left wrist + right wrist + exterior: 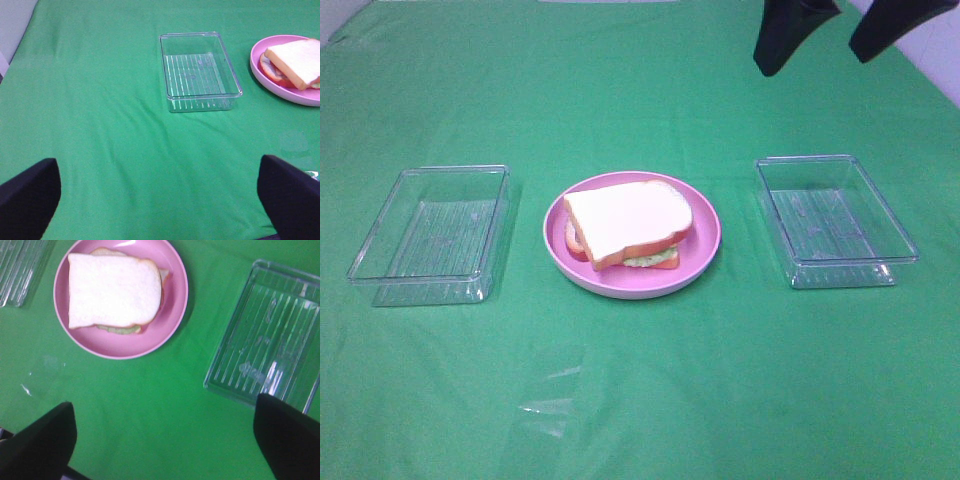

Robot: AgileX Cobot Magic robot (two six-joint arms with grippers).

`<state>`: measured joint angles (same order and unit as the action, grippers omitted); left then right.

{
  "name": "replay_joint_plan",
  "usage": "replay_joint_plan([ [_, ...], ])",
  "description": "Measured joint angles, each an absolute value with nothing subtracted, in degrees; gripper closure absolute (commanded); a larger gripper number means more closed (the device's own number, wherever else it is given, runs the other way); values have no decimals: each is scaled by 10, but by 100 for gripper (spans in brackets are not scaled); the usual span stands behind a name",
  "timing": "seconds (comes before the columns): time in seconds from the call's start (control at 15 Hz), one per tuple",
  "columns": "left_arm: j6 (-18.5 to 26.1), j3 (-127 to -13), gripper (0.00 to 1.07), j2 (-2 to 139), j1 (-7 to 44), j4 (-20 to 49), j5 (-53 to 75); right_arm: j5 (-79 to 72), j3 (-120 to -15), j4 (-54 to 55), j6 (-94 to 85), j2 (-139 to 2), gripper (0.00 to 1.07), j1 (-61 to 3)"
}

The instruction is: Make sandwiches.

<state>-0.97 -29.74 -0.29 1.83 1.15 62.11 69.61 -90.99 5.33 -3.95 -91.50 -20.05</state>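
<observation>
One sandwich (pixel 628 225) on one pink plate (pixel 698 262); two clear trays (pixel 430 235) (pixel 835 220); both grippers' fingers (pixel 30 200) (pixel 287 435) spread.

Green cloth covers the table (pixel 640 400). Pink round plate (pixel 700 255); sandwich (pixel 628 222) with white bread, orange-brown crust, light-green lettuce edge. Two clear, ribbed trays, left (pixel 430 235) and right (pixel 835 220). Black pincer fingers (pixel 790 35).
</observation>
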Motion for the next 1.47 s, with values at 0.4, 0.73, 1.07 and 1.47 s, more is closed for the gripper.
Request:
replay_joint_plan([
  [0.4,-10,-297,4,-3,18,11,621,696,-691,40,-21,-718,14,-201],
  [0.73,-10,-297,4,-3,18,11,621,666,-493,26,-18,-533,14,-201],
  [1.07,-10,-297,4,-3,18,11,621,583,-324,13,6,-303,14,-195],
  [1.47,-10,-297,4,-3,18,11,621,590,-275,13,-28,-84,14,-32],
])
